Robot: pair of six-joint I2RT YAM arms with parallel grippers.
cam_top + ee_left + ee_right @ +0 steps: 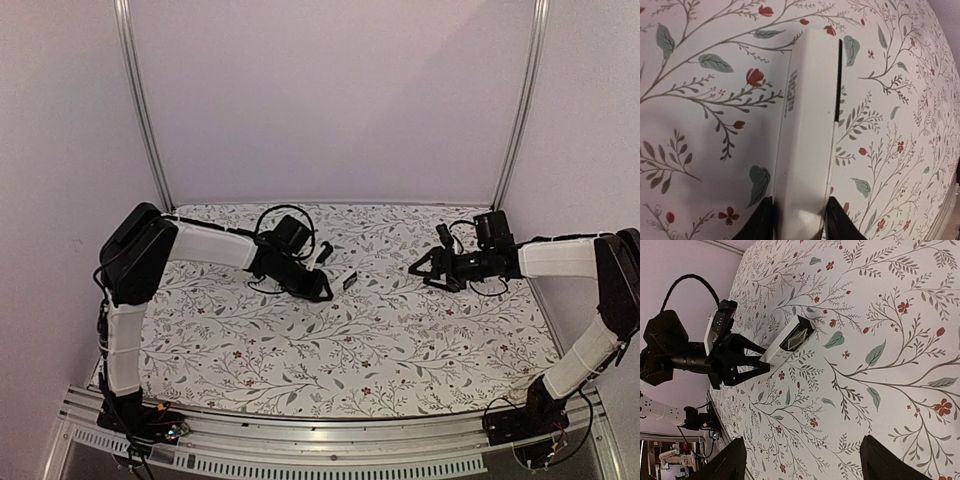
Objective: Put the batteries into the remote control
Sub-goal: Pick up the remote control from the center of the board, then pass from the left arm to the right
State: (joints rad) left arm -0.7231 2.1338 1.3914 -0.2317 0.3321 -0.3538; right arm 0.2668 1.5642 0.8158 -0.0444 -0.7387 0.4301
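The remote control [807, 135], a slim white bar with a dark slit along one edge, is sitting with its near end pinched in the left gripper [801, 220]. Its dark-patched far end is pointing out over the floral desk [700, 165].

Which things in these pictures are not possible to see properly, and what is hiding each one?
1. Batteries: seen in no view; perhaps inside the remote control, or too small.
2. Remote's near end: in the left wrist view, cut off by the bottom edge, between the fingers of the left gripper.
3. Its dark end: too small in the top view, but clear in the right wrist view.
4. Right gripper: its own view shows only fingertips.
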